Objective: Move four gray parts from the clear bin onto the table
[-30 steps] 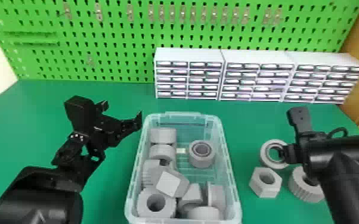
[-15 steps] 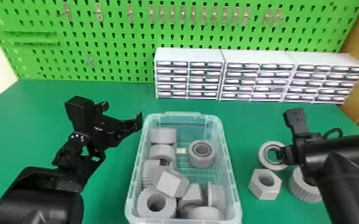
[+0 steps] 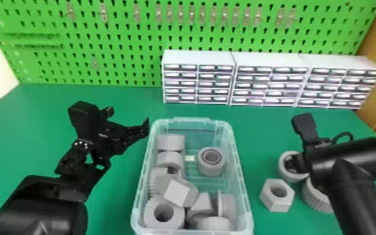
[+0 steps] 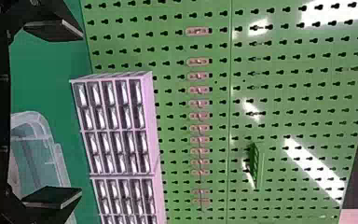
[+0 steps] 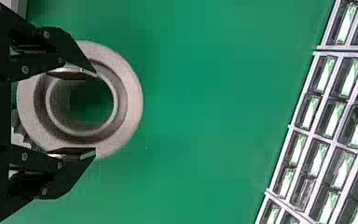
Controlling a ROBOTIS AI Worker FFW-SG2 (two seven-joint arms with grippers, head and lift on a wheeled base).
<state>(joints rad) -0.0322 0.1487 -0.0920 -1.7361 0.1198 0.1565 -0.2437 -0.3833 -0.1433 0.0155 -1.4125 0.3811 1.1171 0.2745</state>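
From where I stand, a green pegboard point(image 3: 118, 57) rises beyond the clear bin point(image 3: 193, 119), with the table point(image 3: 134, 97) spread around it. Drawer cabinets point(image 3: 200, 58) line up behind the bin, presumably leaving the arms room. The left gripper point(image 3: 128, 116) hangs just left of the bin, fingers spread. Right of the bin, the right gripper point(image 5: 95, 113) has its fingers apart over a stepped ring point(image 5: 131, 102), which suggests release. Beside that, a ribbed part point(image 3: 314, 200) and a hex nut point(image 3: 269, 203) lie flat, likely so they won't roll. More gray parts point(image 3: 171, 142) crowd the bin; one seems due out. I can't read any lettering.
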